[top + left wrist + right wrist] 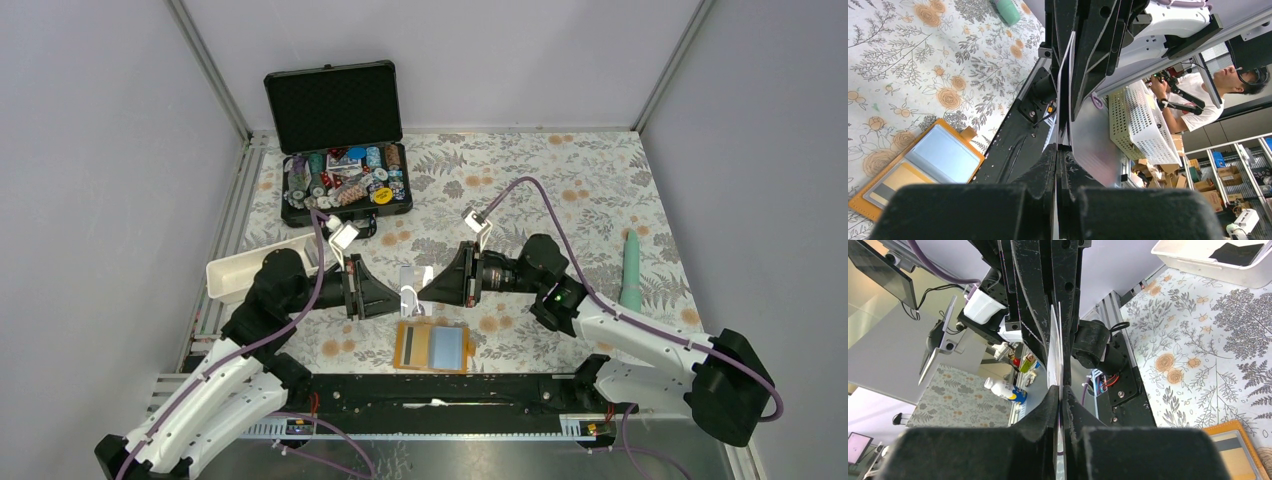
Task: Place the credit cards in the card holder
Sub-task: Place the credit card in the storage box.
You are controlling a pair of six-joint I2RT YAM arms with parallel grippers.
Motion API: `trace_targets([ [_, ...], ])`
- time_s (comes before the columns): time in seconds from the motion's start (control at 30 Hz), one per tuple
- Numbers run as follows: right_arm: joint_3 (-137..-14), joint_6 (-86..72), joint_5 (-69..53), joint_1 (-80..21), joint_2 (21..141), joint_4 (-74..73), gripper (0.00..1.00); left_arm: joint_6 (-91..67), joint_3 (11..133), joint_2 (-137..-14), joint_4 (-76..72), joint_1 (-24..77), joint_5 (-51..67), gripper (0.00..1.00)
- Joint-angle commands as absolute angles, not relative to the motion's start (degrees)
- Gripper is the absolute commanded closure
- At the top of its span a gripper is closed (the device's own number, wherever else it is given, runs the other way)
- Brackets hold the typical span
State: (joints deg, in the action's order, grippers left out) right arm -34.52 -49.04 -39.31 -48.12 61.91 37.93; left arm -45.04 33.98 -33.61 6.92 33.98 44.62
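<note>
A pale credit card (pixel 413 279) is held flat above the table, between my two grippers. My left gripper (pixel 398 292) is shut on it from the left and my right gripper (pixel 426 287) is shut on it from the right. The card shows edge-on in the left wrist view (pixel 1064 75) and in the right wrist view (pixel 1055 350). The orange card holder (pixel 433 347) lies open just below them, blue sleeve up, with a dark-striped card in its left sleeve; it also shows in the left wrist view (pixel 923 165). A flat black card-like piece (pixel 1238 252) lies in the white tray.
The white tray (pixel 240 272) is behind my left arm and also shows in the right wrist view (pixel 1198 265). An open black case (pixel 345 185) of poker chips stands at the back left. A teal object (pixel 631 268) lies at the right. The black base rail (pixel 450 390) runs just below the card holder.
</note>
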Motion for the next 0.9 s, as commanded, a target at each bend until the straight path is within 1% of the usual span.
trace_targets([
  [0.0,-33.1,-46.74,-37.88,-47.74,60.65,35.33,0.92,-44.32,35.4,-31.89,4.53,32.46,43.08,1.0],
  [0.13,-32.34,-48.03,-38.65,-47.64,60.7,37.54,0.87,-46.74,34.34,-31.96,1.14,32.34,45.9,1.0],
  [0.3,-31.47,-51.41,-41.08,-47.64,62.29,43.14,0.85,-48.98,33.45,-32.44,-2.07,32.31,47.63,1.0],
  [0.6,-30.66,-51.86,-40.88,-47.64,62.41,43.49,0.84,-48.25,34.23,-32.48,-0.46,32.04,47.18,1.0],
  [0.87,-30.47,-51.53,-40.19,-47.38,61.71,42.64,0.82,-46.06,36.38,-31.77,3.8,31.31,47.58,1.0],
])
